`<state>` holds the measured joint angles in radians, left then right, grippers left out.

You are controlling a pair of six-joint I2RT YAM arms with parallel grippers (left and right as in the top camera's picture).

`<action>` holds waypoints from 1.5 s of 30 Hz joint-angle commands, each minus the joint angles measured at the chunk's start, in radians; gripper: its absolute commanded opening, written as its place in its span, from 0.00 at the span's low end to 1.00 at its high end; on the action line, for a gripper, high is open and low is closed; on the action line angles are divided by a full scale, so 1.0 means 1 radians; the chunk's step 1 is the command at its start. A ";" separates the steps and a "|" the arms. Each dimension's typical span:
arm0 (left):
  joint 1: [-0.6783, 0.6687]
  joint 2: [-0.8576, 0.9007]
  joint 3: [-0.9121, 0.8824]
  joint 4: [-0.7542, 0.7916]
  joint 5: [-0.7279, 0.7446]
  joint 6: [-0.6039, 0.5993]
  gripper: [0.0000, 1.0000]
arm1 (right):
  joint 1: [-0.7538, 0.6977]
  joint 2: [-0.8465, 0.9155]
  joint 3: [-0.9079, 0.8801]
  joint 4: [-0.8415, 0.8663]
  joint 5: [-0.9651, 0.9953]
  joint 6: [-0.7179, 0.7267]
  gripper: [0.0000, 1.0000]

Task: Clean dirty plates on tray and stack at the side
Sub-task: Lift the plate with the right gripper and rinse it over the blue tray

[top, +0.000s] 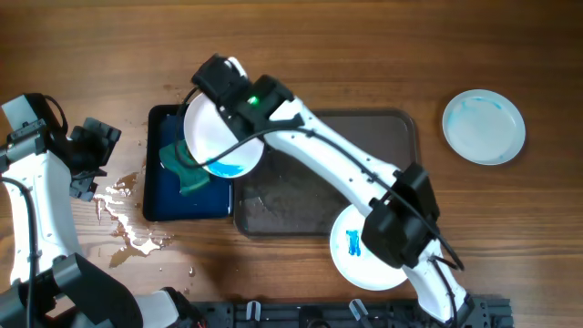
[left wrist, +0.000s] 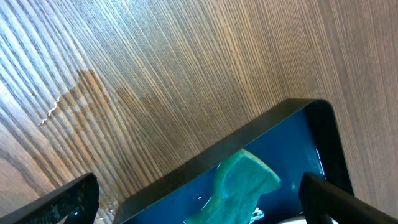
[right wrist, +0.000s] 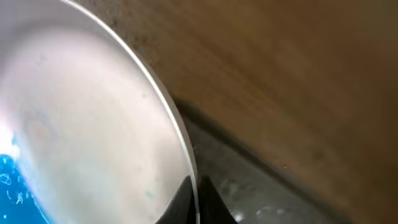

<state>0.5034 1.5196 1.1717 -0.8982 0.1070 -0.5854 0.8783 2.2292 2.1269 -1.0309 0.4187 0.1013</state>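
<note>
Sponge, teal, lies in the wet dark blue tray. Above it the right tool pinches the rim of a tilted dirty plate. The grey tray holds only damp smears. A second plate overlaps its near rim, and a third plate sits on the bench well to its right. The left tool hangs spread beside the blue tray.
</note>
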 commanded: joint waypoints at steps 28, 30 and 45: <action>0.005 0.008 0.006 -0.031 0.016 0.005 1.00 | 0.303 0.002 0.031 0.470 0.614 -1.049 0.05; 0.005 0.008 0.006 -0.031 0.016 0.005 1.00 | 0.303 0.002 0.031 0.470 0.614 -1.050 0.05; 0.005 0.011 0.006 -0.031 0.012 0.024 1.00 | 0.293 -0.017 0.031 0.270 0.437 -0.552 0.04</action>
<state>0.5034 1.5196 1.1717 -0.9279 0.1104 -0.5812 1.1805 2.2280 2.1380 -0.7021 0.9943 -0.7059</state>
